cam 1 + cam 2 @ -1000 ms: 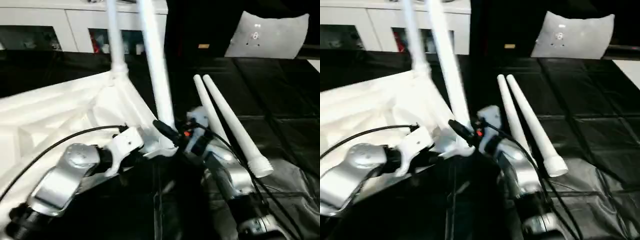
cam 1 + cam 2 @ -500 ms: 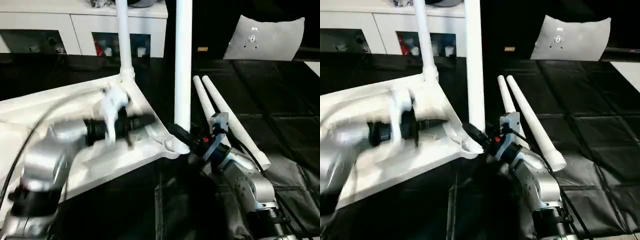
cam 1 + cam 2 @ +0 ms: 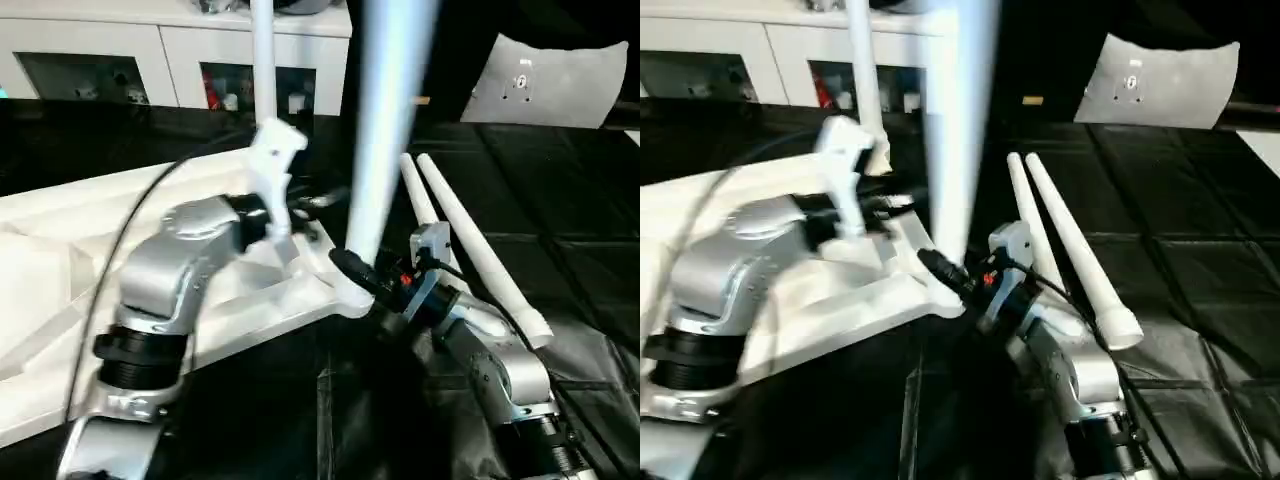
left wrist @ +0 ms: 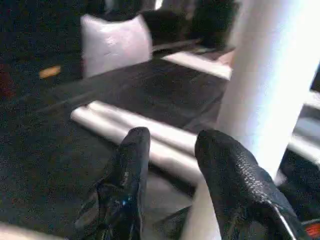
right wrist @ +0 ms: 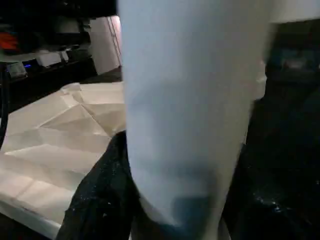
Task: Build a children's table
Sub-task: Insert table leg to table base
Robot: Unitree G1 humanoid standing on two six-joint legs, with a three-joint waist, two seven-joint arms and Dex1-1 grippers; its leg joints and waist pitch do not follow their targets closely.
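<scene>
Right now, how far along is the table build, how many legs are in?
Done: one far leg stands in the upside-down tabletop. In hand: the right gripper has its jaws around the near-corner leg at its base; the left gripper, jaws apart, sits beside that leg. Left: two loose legs lie on the black mat.

White table top lies underside-up, two legs upright, two legs lying beside.
</scene>
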